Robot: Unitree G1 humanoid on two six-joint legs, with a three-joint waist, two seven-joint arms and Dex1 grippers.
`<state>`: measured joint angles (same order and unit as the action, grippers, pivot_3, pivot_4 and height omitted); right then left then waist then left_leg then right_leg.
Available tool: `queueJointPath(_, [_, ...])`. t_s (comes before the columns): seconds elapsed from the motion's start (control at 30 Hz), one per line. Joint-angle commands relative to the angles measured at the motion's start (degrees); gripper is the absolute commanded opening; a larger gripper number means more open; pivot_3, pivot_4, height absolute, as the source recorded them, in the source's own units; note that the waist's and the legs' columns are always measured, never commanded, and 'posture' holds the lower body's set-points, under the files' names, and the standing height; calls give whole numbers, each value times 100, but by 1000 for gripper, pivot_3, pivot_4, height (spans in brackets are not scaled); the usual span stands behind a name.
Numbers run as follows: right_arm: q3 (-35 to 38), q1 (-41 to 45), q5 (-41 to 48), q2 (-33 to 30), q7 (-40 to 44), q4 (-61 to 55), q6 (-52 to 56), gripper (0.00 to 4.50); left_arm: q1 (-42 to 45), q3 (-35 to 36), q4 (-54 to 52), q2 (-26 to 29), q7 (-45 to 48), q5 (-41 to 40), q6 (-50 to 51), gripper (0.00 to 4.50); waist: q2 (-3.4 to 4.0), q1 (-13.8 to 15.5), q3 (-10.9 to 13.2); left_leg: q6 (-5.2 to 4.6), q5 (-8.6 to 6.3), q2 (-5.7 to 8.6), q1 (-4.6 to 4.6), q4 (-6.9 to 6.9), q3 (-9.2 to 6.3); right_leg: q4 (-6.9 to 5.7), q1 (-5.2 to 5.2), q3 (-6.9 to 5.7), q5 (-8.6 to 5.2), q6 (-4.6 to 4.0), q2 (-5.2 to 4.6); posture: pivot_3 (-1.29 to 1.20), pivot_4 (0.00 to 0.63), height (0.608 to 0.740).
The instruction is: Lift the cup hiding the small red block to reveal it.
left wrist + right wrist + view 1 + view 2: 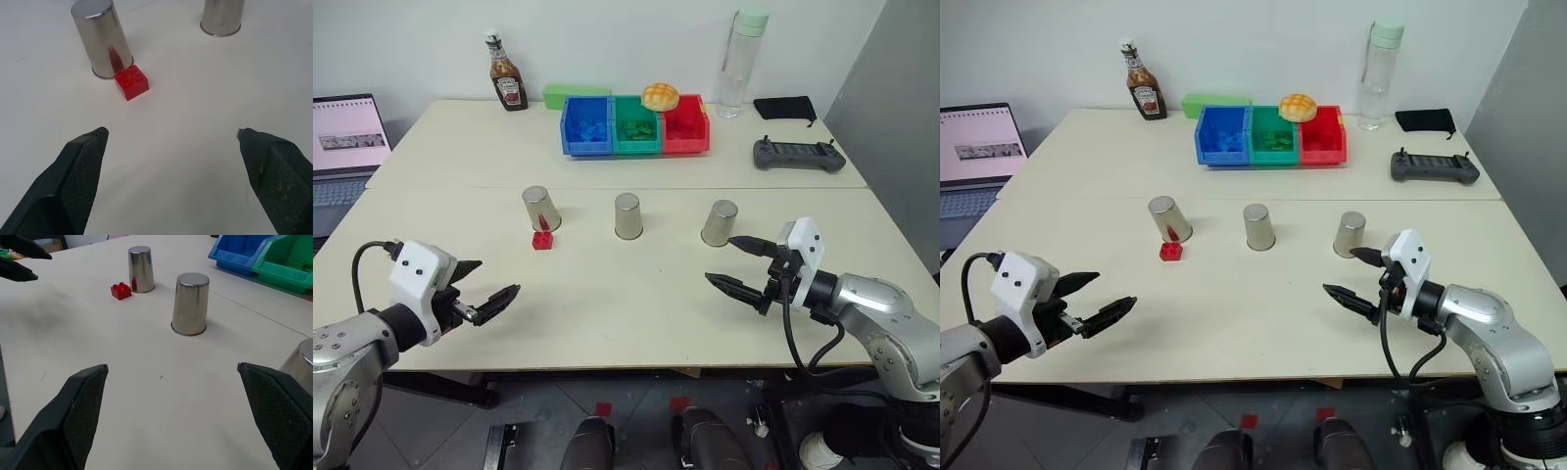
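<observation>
Three silvery cups stand upside down in a row on the table: a left cup (540, 209), a middle cup (627, 215) and a right cup (719, 222). The small red block (542, 240) lies uncovered on the table, right in front of the left cup (101, 40) and nearly touching it (131, 82). My left gripper (478, 288) hovers open near the table's front left, empty. My right gripper (736, 262) is open and empty too, just in front of the right cup.
At the back stand blue (585, 126), green (635, 127) and red (685, 126) bins, a ketchup bottle (507, 84), a clear water bottle (741, 65), a bread bun (660, 96) and a controller (797, 155). A laptop (347, 147) sits at the far left.
</observation>
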<state>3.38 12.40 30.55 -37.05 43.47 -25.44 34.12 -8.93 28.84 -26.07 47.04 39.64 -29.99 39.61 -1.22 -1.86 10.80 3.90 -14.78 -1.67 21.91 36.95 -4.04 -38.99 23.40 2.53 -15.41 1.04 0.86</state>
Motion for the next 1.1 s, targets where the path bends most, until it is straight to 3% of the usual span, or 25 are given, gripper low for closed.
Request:
queueJointPath(0.03, [165,-8,122,-9,-25,-270,-55,4500,34,91,-47,59,30,6,-59,4474,0,0,0,0,0,0,0,0,0,0,0,0,0,0,0,0,150,740])
queueJointPath(1.1, [47,78,67,21,-85,-288,-7,4500,106,-172,-74,-47,-35,123,-119,4474,0,0,0,0,0,0,0,0,0,0,0,0,0,0,0,0,150,740])
